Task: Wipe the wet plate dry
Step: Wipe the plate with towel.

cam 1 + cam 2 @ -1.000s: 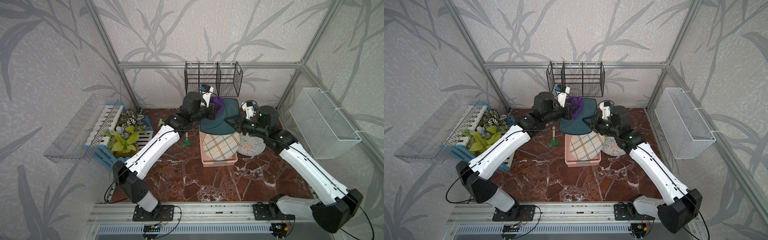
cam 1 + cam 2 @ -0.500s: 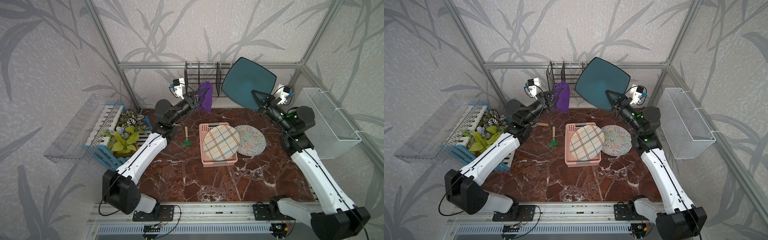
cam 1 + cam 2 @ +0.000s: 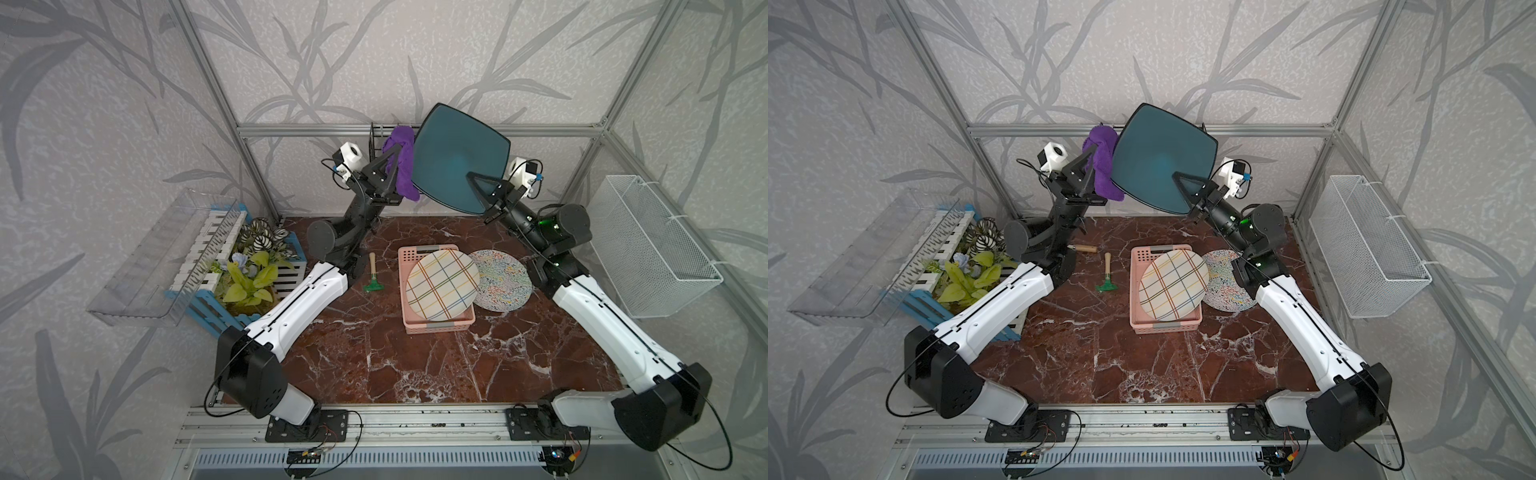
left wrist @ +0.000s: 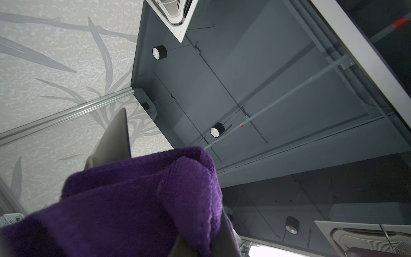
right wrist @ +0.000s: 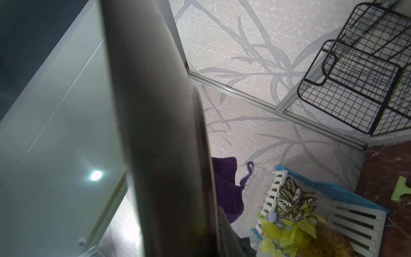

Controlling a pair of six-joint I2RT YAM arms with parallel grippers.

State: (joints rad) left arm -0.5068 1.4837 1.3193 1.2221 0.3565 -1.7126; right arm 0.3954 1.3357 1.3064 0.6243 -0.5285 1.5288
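Observation:
A dark teal square plate (image 3: 459, 158) (image 3: 1163, 153) is held high in the air at the back, tilted on edge. My right gripper (image 3: 478, 187) (image 3: 1185, 187) is shut on its lower rim. My left gripper (image 3: 392, 164) (image 3: 1090, 166) is shut on a purple cloth (image 3: 401, 166) (image 3: 1102, 166), which rests against the plate's left edge. The left wrist view is half filled by the bunched cloth (image 4: 138, 200), with the plate's edge rising behind it. In the right wrist view the plate's glossy face (image 5: 55, 144) fills part of the frame, and the cloth (image 5: 224, 189) shows past its rim.
On the marble table below, a pink basket (image 3: 440, 328) holds a plaid plate (image 3: 440, 284). A speckled plate (image 3: 505, 280) lies beside it. A green hand rake (image 3: 373, 278) lies to the left. A plant crate (image 3: 249, 274), a clear tray (image 3: 166, 257), a white wire basket (image 3: 652, 245) and a black rack (image 5: 355, 84) line the sides.
Both arms rose from low over the basket, carrying plate and cloth upward. In the last half second the right gripper brought the plate left, up against the cloth.

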